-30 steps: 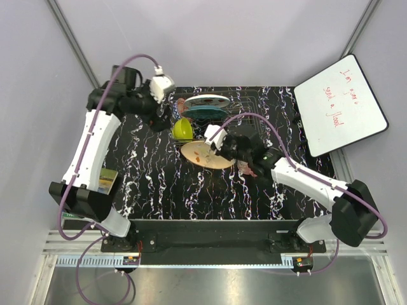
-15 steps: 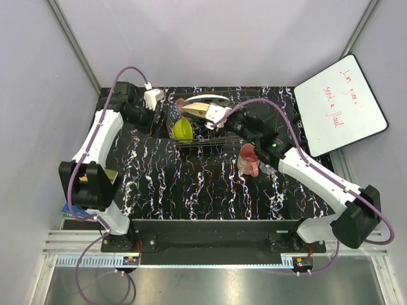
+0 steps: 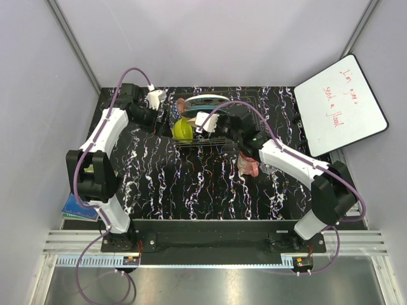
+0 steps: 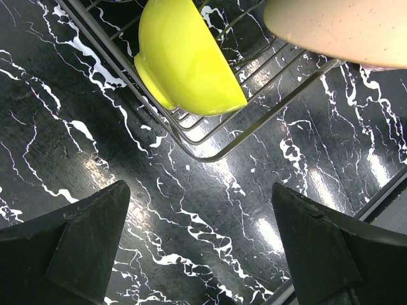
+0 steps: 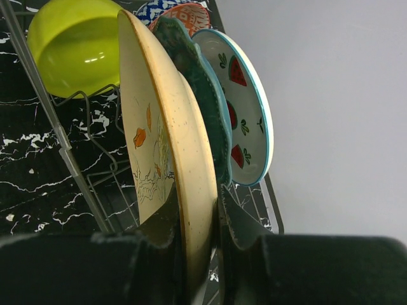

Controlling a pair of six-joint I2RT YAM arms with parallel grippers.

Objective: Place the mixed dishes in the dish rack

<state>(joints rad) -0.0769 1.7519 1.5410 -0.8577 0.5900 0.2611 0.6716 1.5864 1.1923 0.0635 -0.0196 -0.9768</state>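
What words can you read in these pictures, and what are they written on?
"send a food": my best reading of the lower red handwriting on the white board; its top line is too small to read for sure.
Blue-green book: any text on it is too small to read.
Peach floral plate: only drawings, no words.

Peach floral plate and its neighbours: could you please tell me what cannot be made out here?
- peach floral plate, lower rim: right wrist view, hidden by the right gripper clamping it; seating in the dish rack unclear.
- red patterned bowl: right wrist view, cut by the top edge.
- pink mug: top view, partly under the right arm.
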